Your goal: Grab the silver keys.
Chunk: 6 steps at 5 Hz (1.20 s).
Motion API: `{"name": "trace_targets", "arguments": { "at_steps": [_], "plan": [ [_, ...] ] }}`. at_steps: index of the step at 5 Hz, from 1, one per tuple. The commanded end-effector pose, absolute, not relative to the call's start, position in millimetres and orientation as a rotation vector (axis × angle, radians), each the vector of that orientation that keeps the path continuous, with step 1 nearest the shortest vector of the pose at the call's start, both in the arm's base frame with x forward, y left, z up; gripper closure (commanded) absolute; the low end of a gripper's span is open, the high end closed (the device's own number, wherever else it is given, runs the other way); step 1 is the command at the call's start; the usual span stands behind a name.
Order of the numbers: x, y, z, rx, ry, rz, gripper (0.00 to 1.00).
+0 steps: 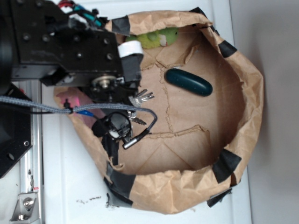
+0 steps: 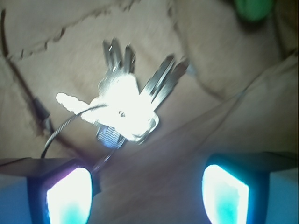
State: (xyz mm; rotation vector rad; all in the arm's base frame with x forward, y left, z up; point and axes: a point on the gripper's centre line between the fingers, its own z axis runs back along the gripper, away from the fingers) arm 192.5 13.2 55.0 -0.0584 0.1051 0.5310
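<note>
Where they lie fanned on the brown paper floor of the bag [image 1: 243, 93], the keys [image 2: 122, 105] catch a hard glare, their blades pointing several ways from a thin wire ring [image 2: 65, 128]. In the wrist view the gripper [image 2: 147, 193] hangs above them with its fingers [image 2: 69, 196] spread wide apart, the keys just ahead of the gap and touching neither finger. From the exterior view the arm [image 1: 70, 51] covers part of the bunch. A teal capsule [image 1: 188, 82] lies well apart, and a green toy [image 1: 156, 37] rests against the bag's wall.
</note>
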Motion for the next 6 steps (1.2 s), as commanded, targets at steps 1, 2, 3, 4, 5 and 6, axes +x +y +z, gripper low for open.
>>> {"name": "trace_targets", "arguments": {
  "at_steps": [1, 2, 3, 4, 5, 6],
  "plan": [
    [190.8, 25.0, 96.7, -0.190, 0.130, 0.555, 0.00],
    [204.7, 17.4, 88.5, -0.188, 0.105, 0.612, 0.00],
    [208.3, 7.3, 75.3, -0.190, 0.088, 0.650, 0.00],
    [196.6, 3.9, 65.2, -0.218, 0.059, 0.648, 0.00],
    [198.8, -5.1, 60.8, -0.220, 0.053, 0.637, 0.00],
    [197.4, -11.2, 53.8, -0.212, 0.038, 0.637, 0.00]
  ]
}}
